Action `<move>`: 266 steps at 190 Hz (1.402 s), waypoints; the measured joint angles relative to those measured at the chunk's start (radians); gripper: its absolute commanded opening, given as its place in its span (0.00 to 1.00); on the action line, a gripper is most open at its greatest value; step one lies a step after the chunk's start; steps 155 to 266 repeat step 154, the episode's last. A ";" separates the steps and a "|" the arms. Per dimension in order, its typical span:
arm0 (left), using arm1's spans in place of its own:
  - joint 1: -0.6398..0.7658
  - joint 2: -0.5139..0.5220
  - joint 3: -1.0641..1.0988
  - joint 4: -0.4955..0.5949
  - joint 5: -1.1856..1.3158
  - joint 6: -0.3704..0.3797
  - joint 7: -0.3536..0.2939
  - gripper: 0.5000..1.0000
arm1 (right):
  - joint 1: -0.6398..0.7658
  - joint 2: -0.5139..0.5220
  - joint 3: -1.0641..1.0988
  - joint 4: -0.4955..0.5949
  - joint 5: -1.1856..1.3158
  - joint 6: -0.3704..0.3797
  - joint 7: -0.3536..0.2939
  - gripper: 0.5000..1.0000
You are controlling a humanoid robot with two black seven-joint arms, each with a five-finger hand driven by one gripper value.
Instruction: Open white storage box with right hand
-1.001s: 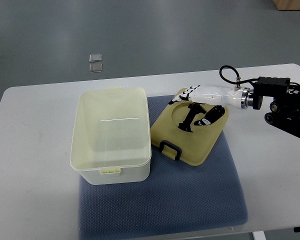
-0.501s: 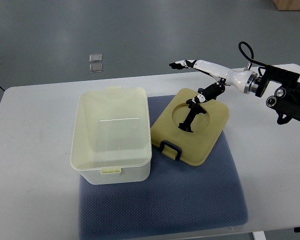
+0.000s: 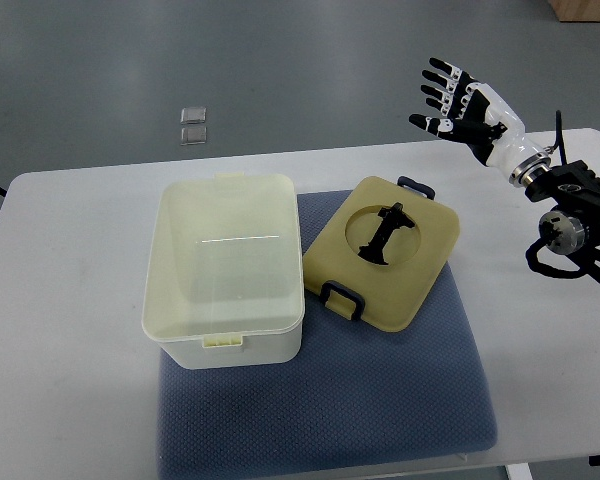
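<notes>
Your right hand (image 3: pixel 464 101) raised beyond the table's (image 3: pixel 70 300) far edge, fingers spread and holding nothing, white storage box (image 3: pixel 223 268) standing open on the blue mat (image 3: pixel 380 400), its lid (image 3: pixel 382 250) lying flat just beside it on the right.

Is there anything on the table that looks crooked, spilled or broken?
Nothing is spilled or visibly broken. The lid lies off the white box, turned at an angle on the blue mat beside it. The box stands open. The right hand is raised above the table's far edge, fingers spread, holding nothing.
</notes>
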 measured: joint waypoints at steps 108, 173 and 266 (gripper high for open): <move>0.000 0.000 0.000 0.000 0.000 0.000 0.000 1.00 | -0.075 0.089 0.050 -0.001 0.193 0.017 -0.079 0.86; 0.000 0.000 0.000 0.000 0.000 0.000 0.000 1.00 | -0.109 0.097 0.150 -0.001 0.185 0.015 -0.072 0.86; 0.000 0.000 0.000 0.000 0.000 0.000 0.000 1.00 | -0.109 0.097 0.150 -0.001 0.185 0.015 -0.072 0.86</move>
